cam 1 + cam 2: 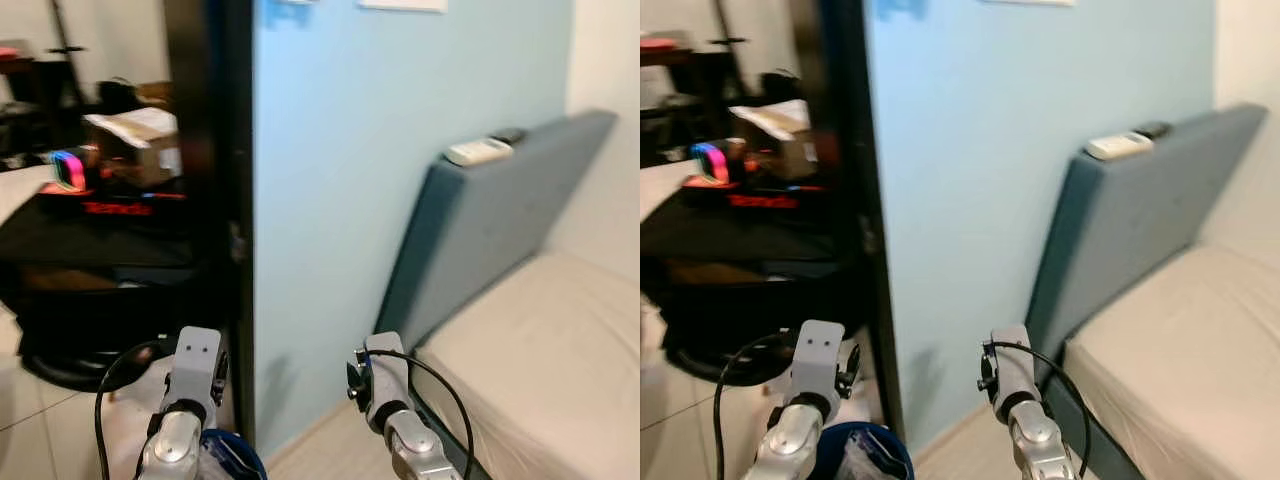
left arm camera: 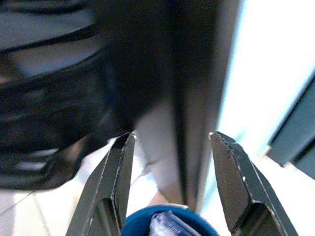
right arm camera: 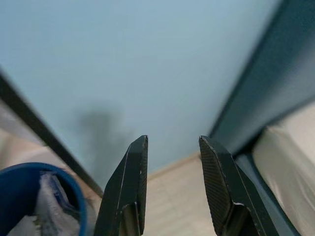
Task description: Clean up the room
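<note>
Left wrist: blue bin [image 2: 147, 223], seemingly below spread left pincer [image 2: 170, 142].

Both silver arms raised forward, low in the head views. Left gripper [image 2: 170, 162]: two long black fingers spread wide, nothing between. Right gripper [image 3: 172, 164]: black fingers parted, nothing held, pointing ahead.

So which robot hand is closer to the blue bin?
Left. The left gripper is held open well above and short of the blue bin. The right gripper, also open, sits off to the bin's side, toward the bed.
</note>
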You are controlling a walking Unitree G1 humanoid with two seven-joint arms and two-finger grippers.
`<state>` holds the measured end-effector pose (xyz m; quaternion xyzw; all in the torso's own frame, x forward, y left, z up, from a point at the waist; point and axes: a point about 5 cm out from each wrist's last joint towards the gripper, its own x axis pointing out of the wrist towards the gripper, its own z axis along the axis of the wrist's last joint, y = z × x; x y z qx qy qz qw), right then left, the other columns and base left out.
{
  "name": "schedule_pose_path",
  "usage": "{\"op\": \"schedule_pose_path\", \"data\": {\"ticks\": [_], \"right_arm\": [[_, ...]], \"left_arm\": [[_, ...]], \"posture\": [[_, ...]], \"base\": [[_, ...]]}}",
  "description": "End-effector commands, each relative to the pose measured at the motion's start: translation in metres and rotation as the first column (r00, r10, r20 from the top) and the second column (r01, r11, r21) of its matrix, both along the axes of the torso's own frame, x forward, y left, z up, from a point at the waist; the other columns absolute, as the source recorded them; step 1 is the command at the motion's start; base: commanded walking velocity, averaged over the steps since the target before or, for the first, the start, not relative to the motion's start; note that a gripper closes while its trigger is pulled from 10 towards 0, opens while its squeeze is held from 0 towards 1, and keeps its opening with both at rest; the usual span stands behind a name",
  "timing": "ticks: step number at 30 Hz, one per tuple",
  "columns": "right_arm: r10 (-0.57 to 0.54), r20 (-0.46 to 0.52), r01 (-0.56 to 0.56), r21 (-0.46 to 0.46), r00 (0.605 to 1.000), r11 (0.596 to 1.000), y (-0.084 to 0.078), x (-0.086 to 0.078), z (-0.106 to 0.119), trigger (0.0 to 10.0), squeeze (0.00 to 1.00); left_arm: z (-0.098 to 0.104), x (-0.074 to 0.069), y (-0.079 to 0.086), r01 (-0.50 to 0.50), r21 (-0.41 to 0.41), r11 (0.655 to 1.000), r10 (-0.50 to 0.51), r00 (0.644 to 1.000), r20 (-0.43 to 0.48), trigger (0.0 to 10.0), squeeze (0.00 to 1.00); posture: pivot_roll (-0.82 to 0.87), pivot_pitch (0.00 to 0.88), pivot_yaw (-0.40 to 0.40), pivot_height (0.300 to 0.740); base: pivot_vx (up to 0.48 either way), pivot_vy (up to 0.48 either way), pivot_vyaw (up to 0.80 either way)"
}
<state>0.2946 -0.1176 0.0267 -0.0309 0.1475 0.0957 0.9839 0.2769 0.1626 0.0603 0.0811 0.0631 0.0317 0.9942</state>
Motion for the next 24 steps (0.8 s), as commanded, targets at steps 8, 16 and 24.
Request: {"op": "schedule_pose_path", "data": {"ticks": [8, 16, 24], "right_arm": [[-0.009, -0.01, 0.009, 0.001, 1.0, 1.0, -0.0033, -0.0005, -0.0005, 10.0, 0.0], [-0.01, -0.019, 0.01, 0.004, 1.0, 1.0, -0.0039, -0.0018, -0.0016, 10.0, 0.0], [-0.005, -0.031, 0.006, 0.009, 1.0, 1.0, -0.0036, -0.0027, -0.0026, 10.0, 0.0]], "left_arm": [[0.0015, -0.0013, 0.0002, 0.005, 0.0, 1.0, -0.005, 1.0, 0.01, 10.0, 0.0], [0.0026, -0.0009, -0.0002, 0.013, -0.003, 1.0, -0.013, 1.0, 0.014, 10.0, 0.0], [0.0039, -0.0018, -0.0042, 0.037, -0.023, 0.999, -0.036, 0.999, 0.025, 10.0, 0.0]], "posture": [[0.0, 0.043, -0.057, 0.735], [0.0, 0.048, -0.056, 0.735], [0.0, 0.049, -0.056, 0.735]], "base": [[0.0, 0.0, -0.8], [0.0, 0.0, -0.8], [0.0, 0.0, -0.8]]}}
